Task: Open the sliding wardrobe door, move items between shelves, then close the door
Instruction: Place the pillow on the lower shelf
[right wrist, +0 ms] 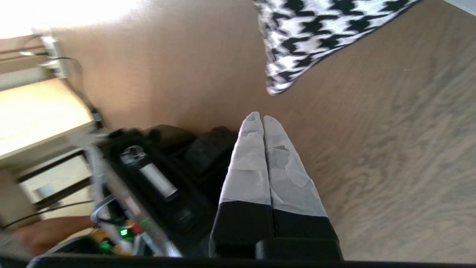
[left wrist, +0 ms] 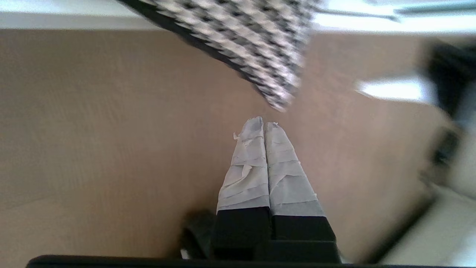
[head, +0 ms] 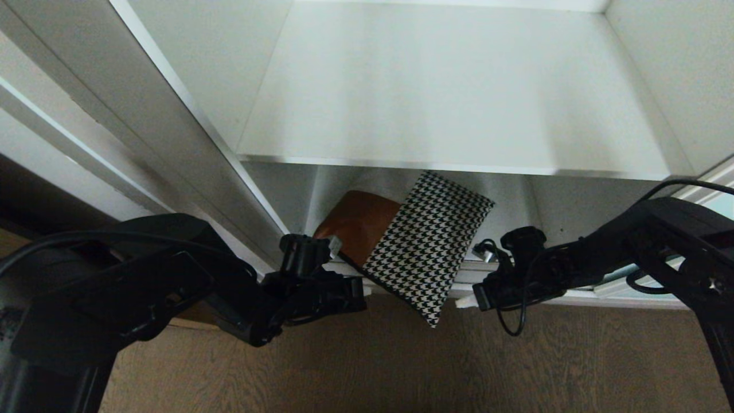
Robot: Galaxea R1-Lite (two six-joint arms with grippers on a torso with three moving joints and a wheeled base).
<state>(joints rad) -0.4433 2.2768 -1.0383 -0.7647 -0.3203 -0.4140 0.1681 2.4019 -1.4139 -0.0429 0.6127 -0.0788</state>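
While the wardrobe stands open, the wide white laminate upper shelf [head: 447,97] fills most of the head view, bare, with white side walls rising at either end. Along its left runs the slim silver-white metal frame of the sliding door [head: 189,132], slanting down toward the brown wood-grain floor [head: 355,367].

Below that board, on the lower shelf [head: 519,209], lies the square patchwork cushion [head: 427,246]: its brown leather patch sits back under the shelf edge, while the black-and-white houndstooth patch tilts outward, one corner hanging past the wardrobe's bottom track over the floor (its dark underside edge shows along the lower left side).

Both black arms reach in low from the sides, forearms roughly level, wrists turned toward each other. The left pincer [head: 360,288] sits just beside the cushion's left edge; in the left wrist view its tape-wrapped fingers [left wrist: 249,163] are pressed together on nothing, tips near the hanging corner. The right pincer [head: 465,300] sits just right of the cushion, likewise clenched and empty, its taped fingers [right wrist: 253,160] pointing toward that same corner.
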